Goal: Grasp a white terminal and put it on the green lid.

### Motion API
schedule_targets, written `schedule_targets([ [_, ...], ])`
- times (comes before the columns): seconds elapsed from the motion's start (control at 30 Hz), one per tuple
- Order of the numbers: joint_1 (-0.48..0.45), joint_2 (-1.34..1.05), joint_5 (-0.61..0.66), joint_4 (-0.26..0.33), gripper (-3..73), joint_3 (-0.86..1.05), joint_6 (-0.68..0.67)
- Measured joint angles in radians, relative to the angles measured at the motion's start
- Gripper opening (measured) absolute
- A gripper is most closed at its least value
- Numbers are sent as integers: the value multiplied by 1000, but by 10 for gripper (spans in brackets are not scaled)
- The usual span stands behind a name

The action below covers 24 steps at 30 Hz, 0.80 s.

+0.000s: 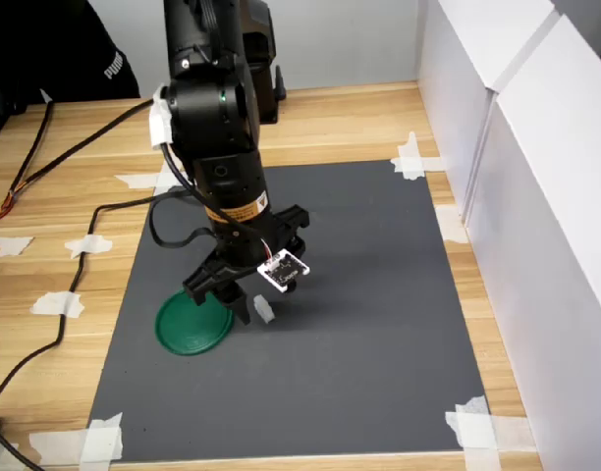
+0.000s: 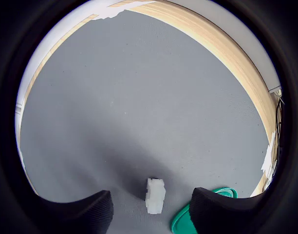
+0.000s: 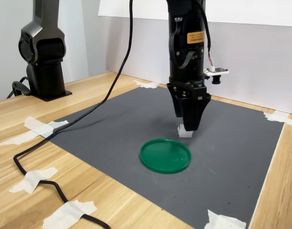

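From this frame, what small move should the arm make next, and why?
Probably close the fingers. In the wrist view the white terminal sits on the grey mat between the open gripper fingers, not yet pinched, and the second exterior view shows the fingertips down at the mat. The green lid lies empty alongside.

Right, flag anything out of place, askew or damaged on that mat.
Nothing stands out. The white terminal sits on the grey mat between the fingers of the hand, beside the green lid, which lies flat and empty. The mat's corners are taped down; nothing looks spilled or broken.
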Motion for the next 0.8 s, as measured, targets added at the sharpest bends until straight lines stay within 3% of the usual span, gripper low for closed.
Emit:
schedule_targets([
  [0.53,0,45,-4,-11,623,0,-13],
  [0.67,0,45,-4,-11,515,0,-14],
  [0.8,0,45,-4,-11,332,0,-15],
])
